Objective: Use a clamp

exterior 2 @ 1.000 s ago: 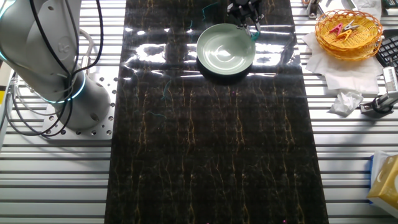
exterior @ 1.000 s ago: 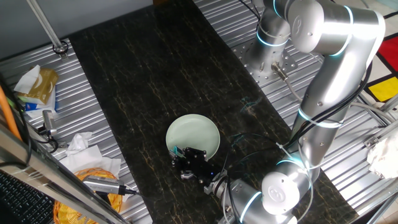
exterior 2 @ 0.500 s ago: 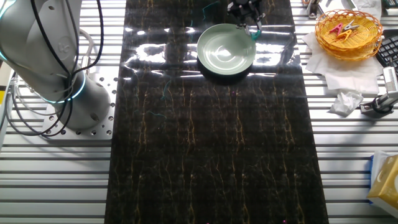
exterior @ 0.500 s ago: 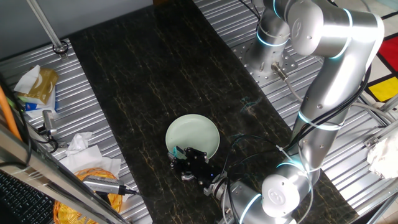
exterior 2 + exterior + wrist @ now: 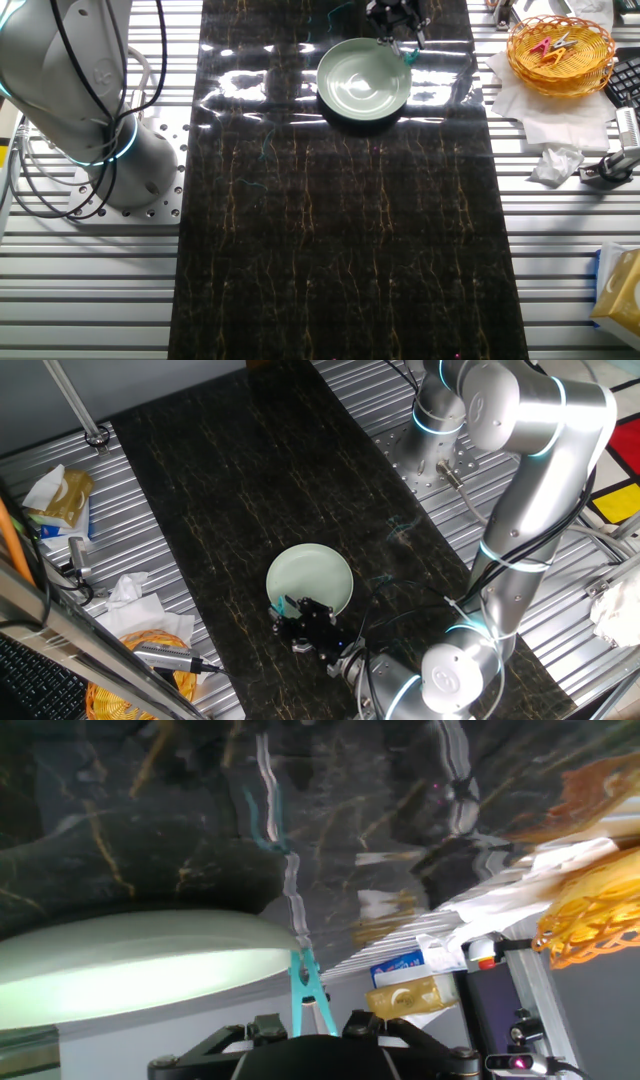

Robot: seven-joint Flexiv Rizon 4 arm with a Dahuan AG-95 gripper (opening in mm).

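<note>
The black two-finger gripper (image 5: 312, 1032) is pinching the handle end of the small teal plastic clothespin-like clamp (image 5: 304, 988), whose two prongs are meeting the rim of the pale green round plate (image 5: 140, 960). In both fixed views the clamp (image 5: 285, 604) (image 5: 406, 57) is sitting at the plate's (image 5: 312, 575) (image 5: 362, 84) edge on the dark marbled table mat (image 5: 340, 220), with an orange woven basket (image 5: 560, 50) lying well apart on the metal table.

One teal clamp (image 5: 303, 988), one pale green plate (image 5: 312, 578), one orange basket (image 5: 560, 48), one pincer (image 5: 303, 622)
</note>
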